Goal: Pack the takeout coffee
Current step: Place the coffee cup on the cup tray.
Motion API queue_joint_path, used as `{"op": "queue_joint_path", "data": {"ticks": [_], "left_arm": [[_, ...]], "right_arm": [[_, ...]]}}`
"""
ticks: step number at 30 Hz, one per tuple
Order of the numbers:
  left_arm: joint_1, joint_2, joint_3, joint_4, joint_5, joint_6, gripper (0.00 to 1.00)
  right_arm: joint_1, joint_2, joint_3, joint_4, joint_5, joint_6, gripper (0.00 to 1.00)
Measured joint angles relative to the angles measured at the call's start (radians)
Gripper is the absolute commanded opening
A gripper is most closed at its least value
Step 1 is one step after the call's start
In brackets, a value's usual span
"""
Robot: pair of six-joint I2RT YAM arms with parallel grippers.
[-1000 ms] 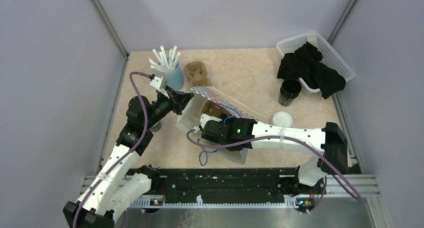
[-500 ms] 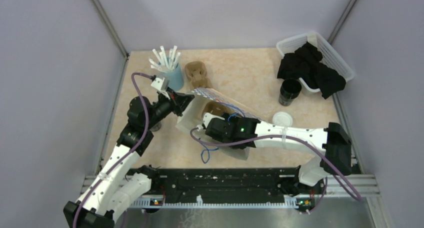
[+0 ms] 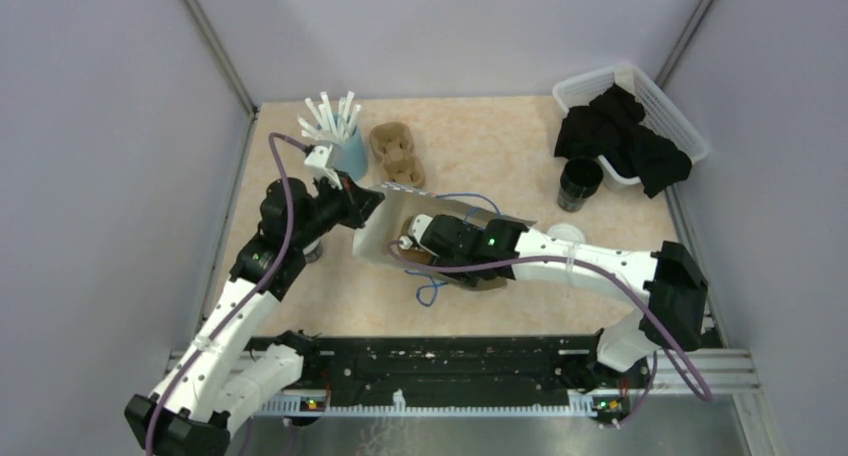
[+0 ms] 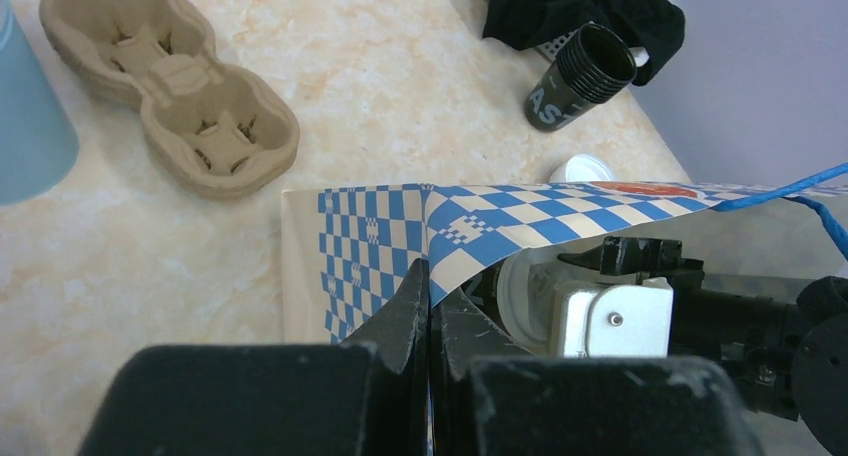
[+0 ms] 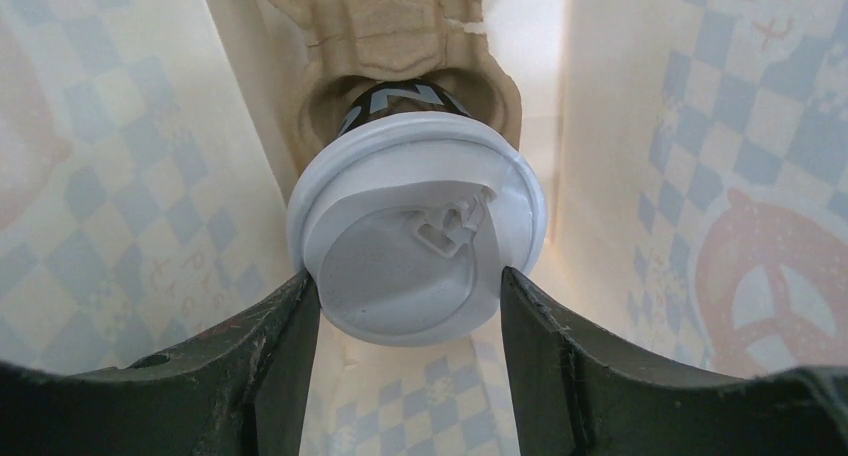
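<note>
On the desk (image 3: 500, 146), items are listed by size.

1. Bag (image 3: 378, 241): paper, blue-checked, standing upright with the mouth facing up. One edge of the mouth is pinched by the left fingers (image 4: 400, 321), which are clenched on the paper, so the mouth is held open.
2. Basket (image 3: 660, 96): white, at the far right corner, with a black cloth (image 3: 620, 136) heaped in it.
3. Carriers, pulp, two. The inner carrier (image 5: 390, 26) is lodged deep in the bag. The spare carrier (image 3: 397, 153) lies just beside the straw cup (image 3: 348, 154).
4. Lidded cup (image 5: 415, 246): black, inside the bag. It is grasped at the lid by the right fingers (image 5: 270, 366), and its base is met by a pocket of the inner carrier. Full seating cannot be told.
5. Open cup (image 3: 579, 184): black, unlidded, stood just beside the basket.
6. Lid (image 4: 585, 168): white, loose, near the right arm.

Change noted: within the last second the right arm has shifted slightly in the bag, and the far panel has been tilted back from over it. Delivery of the first coffee is judged almost complete. Release and withdrawal remain. The open cup is yet to be lidded and packed.
</note>
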Motion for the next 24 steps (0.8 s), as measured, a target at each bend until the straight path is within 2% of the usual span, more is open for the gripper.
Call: {"op": "queue_joint_path", "data": {"ticks": [10, 24], "left_arm": [[0.0, 0.092, 0.079, -0.095, -0.058, -0.021, 0.0], [0.0, 0.207, 0.149, -0.105, -0.084, -0.011, 0.0]], "right_arm": [[-0.118, 0.026, 0.001, 0.003, -0.2, -0.042, 0.58], [-0.256, 0.095, 0.055, 0.036, -0.405, -0.101, 0.59]]}}
